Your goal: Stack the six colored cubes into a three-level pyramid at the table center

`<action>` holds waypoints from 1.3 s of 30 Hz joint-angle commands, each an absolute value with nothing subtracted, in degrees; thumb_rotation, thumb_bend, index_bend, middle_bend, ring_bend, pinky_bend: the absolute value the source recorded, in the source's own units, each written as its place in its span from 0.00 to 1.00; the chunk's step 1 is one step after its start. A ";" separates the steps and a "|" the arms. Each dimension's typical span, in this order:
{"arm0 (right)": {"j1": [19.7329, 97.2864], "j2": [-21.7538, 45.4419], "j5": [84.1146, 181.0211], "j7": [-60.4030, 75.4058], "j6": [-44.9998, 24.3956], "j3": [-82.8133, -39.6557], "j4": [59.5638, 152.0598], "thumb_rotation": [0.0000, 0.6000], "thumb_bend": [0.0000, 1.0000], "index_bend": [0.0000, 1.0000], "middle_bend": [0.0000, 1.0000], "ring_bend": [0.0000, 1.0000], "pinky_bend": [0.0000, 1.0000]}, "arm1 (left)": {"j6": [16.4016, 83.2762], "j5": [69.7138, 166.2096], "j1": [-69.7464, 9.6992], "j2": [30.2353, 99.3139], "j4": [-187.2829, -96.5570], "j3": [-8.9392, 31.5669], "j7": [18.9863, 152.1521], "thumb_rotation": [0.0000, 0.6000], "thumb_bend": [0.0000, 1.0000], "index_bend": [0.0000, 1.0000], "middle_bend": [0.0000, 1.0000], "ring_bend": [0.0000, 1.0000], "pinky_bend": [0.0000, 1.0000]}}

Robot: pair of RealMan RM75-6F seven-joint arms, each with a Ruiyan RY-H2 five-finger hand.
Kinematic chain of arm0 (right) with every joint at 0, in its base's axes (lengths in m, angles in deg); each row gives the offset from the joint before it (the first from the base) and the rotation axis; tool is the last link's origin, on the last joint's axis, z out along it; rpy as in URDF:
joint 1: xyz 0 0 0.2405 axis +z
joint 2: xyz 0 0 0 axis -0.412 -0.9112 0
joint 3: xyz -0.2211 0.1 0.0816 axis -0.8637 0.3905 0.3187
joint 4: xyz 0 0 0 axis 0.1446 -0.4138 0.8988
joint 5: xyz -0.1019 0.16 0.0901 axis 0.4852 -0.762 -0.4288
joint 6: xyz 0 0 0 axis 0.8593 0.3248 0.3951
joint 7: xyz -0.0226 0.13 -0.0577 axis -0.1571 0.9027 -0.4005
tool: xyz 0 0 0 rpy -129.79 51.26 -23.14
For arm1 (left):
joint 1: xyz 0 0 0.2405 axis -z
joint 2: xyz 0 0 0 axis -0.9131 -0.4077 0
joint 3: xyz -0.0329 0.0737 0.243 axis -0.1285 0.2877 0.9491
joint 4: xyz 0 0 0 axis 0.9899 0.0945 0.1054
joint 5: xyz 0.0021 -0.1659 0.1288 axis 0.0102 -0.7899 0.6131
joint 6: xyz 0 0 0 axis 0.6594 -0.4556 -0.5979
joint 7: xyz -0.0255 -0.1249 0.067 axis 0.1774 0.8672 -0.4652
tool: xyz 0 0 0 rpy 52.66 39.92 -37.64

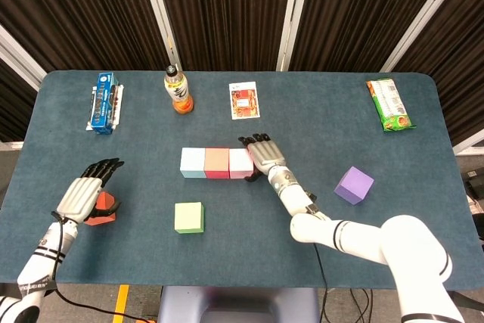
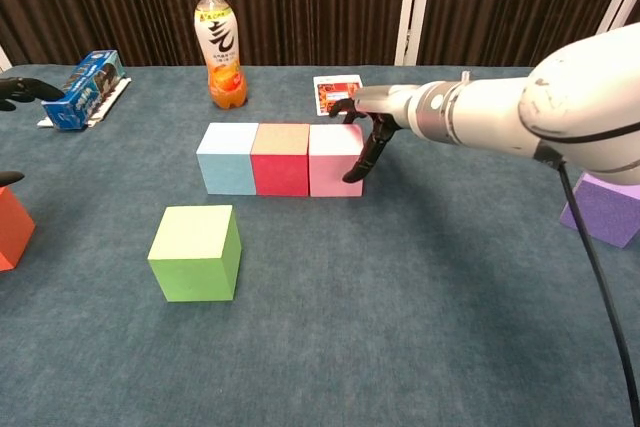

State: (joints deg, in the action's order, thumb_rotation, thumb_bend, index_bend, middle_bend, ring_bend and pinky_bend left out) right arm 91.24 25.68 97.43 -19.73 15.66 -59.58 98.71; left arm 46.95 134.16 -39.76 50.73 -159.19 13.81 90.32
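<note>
The head view shows the whole dark blue felt-covered table (image 1: 318, 119) from above, including the robot's left hand (image 1: 83, 193), which the chest view barely catches at its left edge. That left hand hovers over the orange-red cube (image 1: 103, 209) near the left edge of the table; whether it touches or grips the cube cannot be told. The chest view shows the side faces of the cubes instead.

Six cubes can be counted. Three stand in a row at the table centre, side faces touching: a light blue cube (image 1: 192, 162), a dark red cube with a tan top (image 1: 217, 163) and a pink cube (image 1: 240, 163). A light green cube (image 1: 188, 217) sits alone in front of the row, nearer the robot. A purple cube (image 1: 354, 184) lies well apart to the right. All are plain, matte blocks, none stacked.

The right hand (image 1: 265, 154) rests against the outer right face of the pink cube, dark thumb at its front and the other fingers behind; it is not closed around anything.

Along the far edge lie one blue box (image 1: 103, 101), one orange drink bottle (image 1: 178, 89), one small red card packet (image 1: 243, 100) and one green snack bag (image 1: 390, 104).
</note>
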 commanded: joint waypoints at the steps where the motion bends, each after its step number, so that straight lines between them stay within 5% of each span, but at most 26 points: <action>1: 88.91 19.08 99.87 -18.11 12.93 -58.84 107.28 1.00 0.30 0.02 0.19 0.00 0.03 | 45.55 134.03 -38.06 50.42 -158.40 12.71 89.54 1.00 0.34 0.09 0.04 0.00 0.09; 9: 79.53 1.21 106.86 -12.77 3.47 -58.26 127.63 1.00 0.30 0.00 0.18 0.00 0.03 | 38.77 131.05 -31.09 53.42 -153.20 9.58 84.90 1.00 0.34 0.09 0.04 0.00 0.09; 18: 68.69 -8.57 117.26 -6.89 -4.41 -61.99 137.41 1.00 0.30 0.00 0.18 0.00 0.03 | 31.64 123.27 -23.25 61.77 -144.46 7.30 74.97 1.00 0.34 0.08 0.03 0.00 0.08; 39: 63.36 -7.20 125.83 -2.54 -3.51 -63.89 134.78 1.00 0.30 0.00 0.18 0.00 0.03 | 23.45 115.38 -13.00 73.82 -129.40 5.38 70.29 1.00 0.34 0.08 0.03 0.00 0.08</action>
State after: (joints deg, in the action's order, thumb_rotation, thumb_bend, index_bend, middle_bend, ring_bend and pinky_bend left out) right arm 63.43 -7.66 126.01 -2.64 -3.94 -63.89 135.41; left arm 24.88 115.98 -14.18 72.29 -131.31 5.58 69.54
